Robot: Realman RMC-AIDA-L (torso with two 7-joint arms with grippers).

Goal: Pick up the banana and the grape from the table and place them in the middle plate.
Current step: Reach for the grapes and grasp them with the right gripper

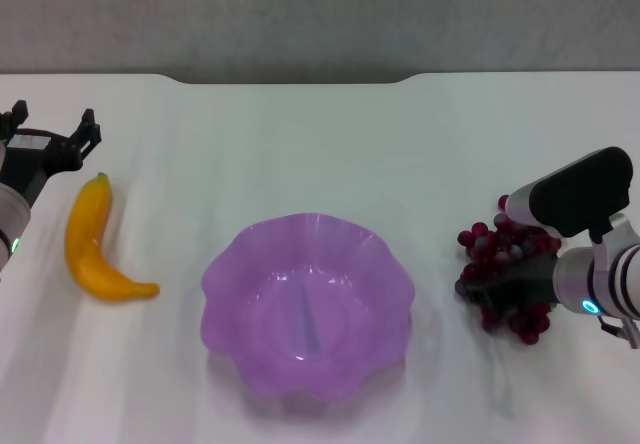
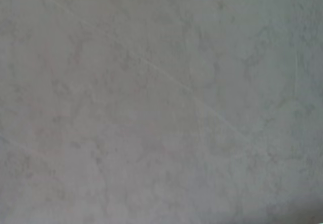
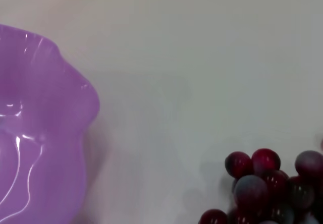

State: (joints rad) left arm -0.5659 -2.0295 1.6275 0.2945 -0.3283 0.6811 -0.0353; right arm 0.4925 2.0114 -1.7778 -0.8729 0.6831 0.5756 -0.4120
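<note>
while the purple plate sat empty in the middle of the white tabletop, neither fruit had reached it yet. the right gripper was down at the bunch of grapes, which lay on the tabletop to the right of the plate, near it but apart; whether its jaws were spread or clenched on the bunch could not be told, since the dark fingers merged with the fruit. the banana lay flat on the tabletop well to the left of the plate, untouched. the left gripper hung just behind the banana's upper tip, its jaws spread. judging by this, the grape pick-up was in hand; next would come a secure hold, a lift, and a carry leftward over the wavy rim.
</note>
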